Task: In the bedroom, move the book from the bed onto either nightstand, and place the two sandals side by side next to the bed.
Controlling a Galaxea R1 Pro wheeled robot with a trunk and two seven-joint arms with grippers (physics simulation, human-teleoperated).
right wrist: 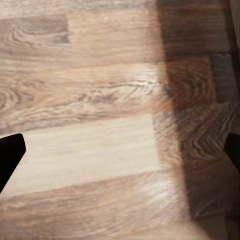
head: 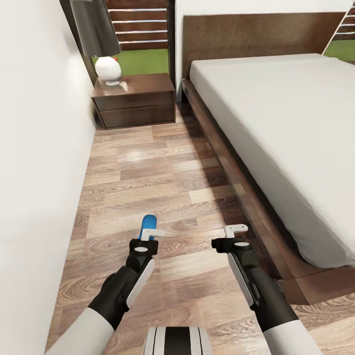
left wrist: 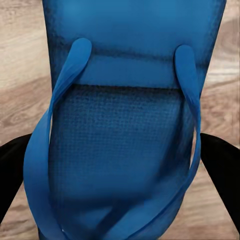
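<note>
Sandal (head: 148,225) points lengthwise toward the nightstand (head: 134,101), clamped in left gripper (head: 149,235); right gripper (head: 230,236), fingers apart, hovers beside the bed (head: 276,128).

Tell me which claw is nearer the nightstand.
Left. The left claw, shut on a blue sandal, sits on the same side of the aisle as the nightstand, which stands far ahead by the wall. The right claw, open and empty, is closer to the bed.

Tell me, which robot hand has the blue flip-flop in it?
The left gripper holds the blue sandal, which sticks out between its fingers above the wood floor. The right gripper is open with nothing in it.
</note>
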